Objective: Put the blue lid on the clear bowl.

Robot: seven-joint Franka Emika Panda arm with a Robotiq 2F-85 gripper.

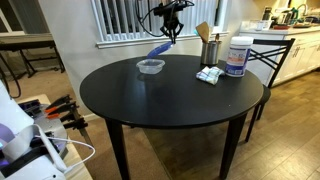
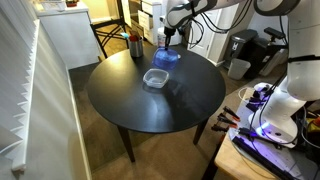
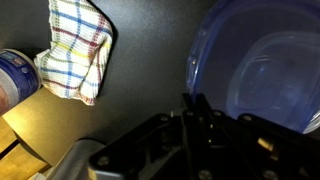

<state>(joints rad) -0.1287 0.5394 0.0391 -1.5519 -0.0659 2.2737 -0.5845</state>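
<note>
At the left of my wrist view sits the white tub (image 3: 14, 76), then the checked cloth (image 3: 78, 50), both well apart from my path. My pincer (image 3: 196, 102) pinches the edge of the blue lid (image 3: 262, 58), which hangs tilted in the air above the table (image 1: 170, 105). The clear bowl (image 1: 150, 66) stands on the table, near the lid and lower. I judge I should level the lid, centre it over the bowl's rim, lower slowly until it rests all round, then let go. Releasing it tilted could let it slide off or nudge the light bowl.
</note>
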